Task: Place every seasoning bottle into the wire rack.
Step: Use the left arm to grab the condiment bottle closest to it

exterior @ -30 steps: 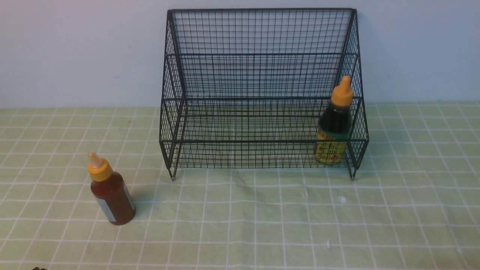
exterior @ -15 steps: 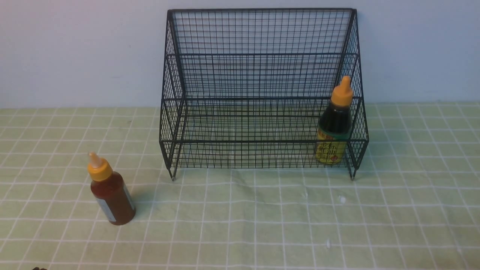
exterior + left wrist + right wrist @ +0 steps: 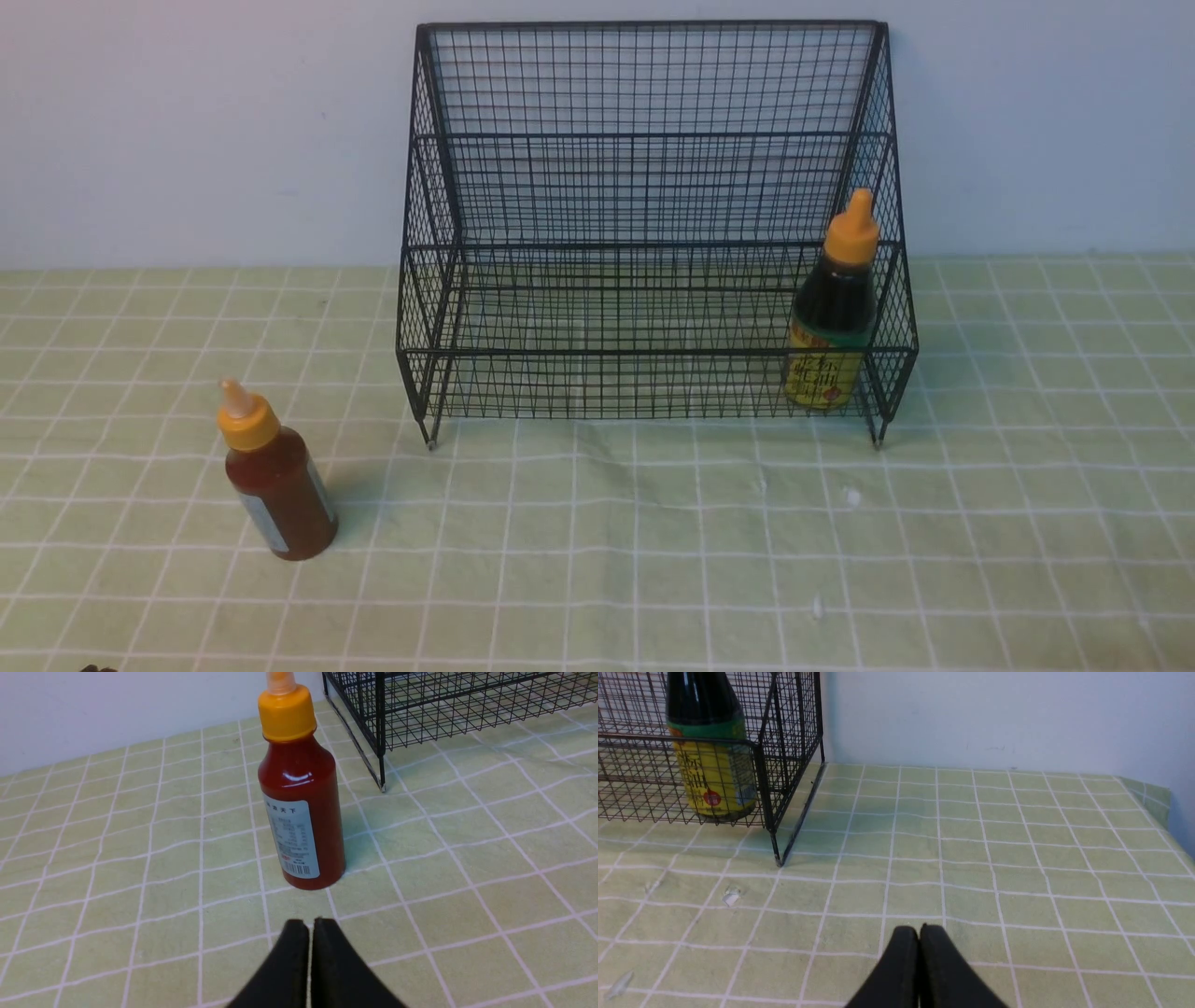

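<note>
The black wire rack stands at the back middle of the table. The dark bottle with the yellow label stands upright inside the rack's lowest tier at its right end; it also shows in the right wrist view. The reddish-brown bottle with a white label stands on the cloth left of the rack; it also shows in the left wrist view. My left gripper is shut and empty, a short way in front of that bottle. My right gripper is shut and empty over bare cloth, right of the rack.
A green checked cloth covers the table, with a few small white specks in front of the rack. A plain wall rises behind the rack. The cloth's right edge shows in the right wrist view.
</note>
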`<move>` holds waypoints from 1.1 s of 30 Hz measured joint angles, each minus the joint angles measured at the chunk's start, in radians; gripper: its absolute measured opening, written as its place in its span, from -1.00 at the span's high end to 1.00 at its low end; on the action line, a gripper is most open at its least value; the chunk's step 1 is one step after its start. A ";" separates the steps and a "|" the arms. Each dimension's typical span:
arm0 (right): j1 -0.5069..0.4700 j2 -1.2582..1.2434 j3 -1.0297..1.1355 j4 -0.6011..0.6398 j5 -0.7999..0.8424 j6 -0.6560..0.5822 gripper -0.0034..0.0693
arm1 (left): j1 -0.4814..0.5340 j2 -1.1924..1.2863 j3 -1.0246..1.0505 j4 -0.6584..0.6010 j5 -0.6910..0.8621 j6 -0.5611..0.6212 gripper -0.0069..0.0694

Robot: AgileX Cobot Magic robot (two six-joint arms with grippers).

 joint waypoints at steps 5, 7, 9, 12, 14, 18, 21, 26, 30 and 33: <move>0.000 0.000 0.000 -0.001 0.000 0.000 0.94 | 0.000 0.000 0.002 -0.067 -0.119 -0.018 0.84; 0.000 0.000 0.000 -0.001 0.000 0.000 0.94 | 0.000 0.000 0.002 -0.116 -0.209 -0.038 0.84; 0.000 0.000 0.000 -0.001 0.000 0.000 0.94 | 0.000 0.000 0.002 -0.180 -0.306 -0.056 0.84; 0.000 0.000 0.000 -0.001 -0.001 0.000 0.94 | 0.000 0.000 0.002 -0.223 -0.454 -0.069 0.84; 0.000 0.000 0.000 -0.001 -0.002 0.000 0.94 | 0.000 0.000 0.002 -0.242 -0.540 -0.090 0.84; 0.000 0.000 0.000 -0.001 -0.002 0.000 0.94 | 0.000 0.002 0.002 -0.321 -0.826 -0.139 0.84; 0.000 0.000 0.000 -0.001 -0.002 -0.005 0.94 | 0.000 0.052 -0.047 -0.362 -0.889 -0.139 0.84; 0.000 0.000 0.000 -0.001 -0.002 -0.016 0.94 | 0.000 0.294 -0.373 -0.365 -0.430 -0.102 0.84; 0.000 0.000 0.001 -0.002 -0.002 -0.016 0.94 | 0.000 0.638 -0.667 -0.332 0.121 -0.041 0.84; 0.000 0.000 0.001 -0.002 -0.002 -0.016 0.94 | 0.000 0.877 -0.858 -0.264 0.455 -0.023 0.84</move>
